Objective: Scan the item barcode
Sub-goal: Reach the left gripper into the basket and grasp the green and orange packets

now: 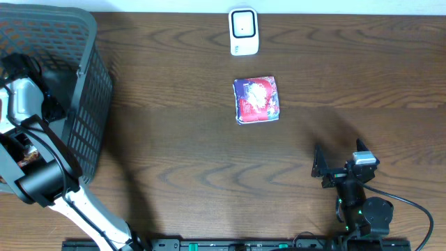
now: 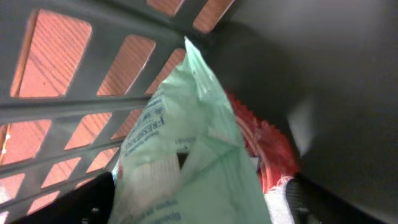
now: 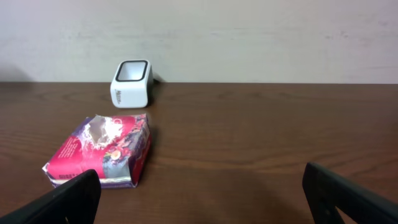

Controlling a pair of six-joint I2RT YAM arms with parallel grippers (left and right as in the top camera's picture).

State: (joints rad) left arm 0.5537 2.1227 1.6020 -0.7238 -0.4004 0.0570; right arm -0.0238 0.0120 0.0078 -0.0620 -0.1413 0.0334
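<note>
Closest to me, well off to the left of the scanner point(image 3: 132, 83), my left pincer point(image 2: 200, 196) was down inside the grey basket point(image 2: 74, 109). Its fingers were set wide on either side of a pale green packet point(image 2: 186, 137); whether they pressed it I could not tell. A red packet point(image 2: 264, 155) lay just behind the green one. I took this for the pick-up step: the item to be scanned was in the basket, not yet lifted. Next I would need a firm hold, a lift over the basket wall, and a carry to the scanner with the barcode turned toward its window. Black print ran along the green packet's edge, starting with what looked like "FRES", too tilted to read further.

My right pincer point(image 3: 205, 196) hung fully open and empty over the table point(image 3: 267, 137), well short of the scanner and to its right. A purple and red packet point(image 3: 106, 149) lay just in front of the scanner, its print unreadable. The scanner stood at the table's far edge, its small front mark too faint to read
</note>
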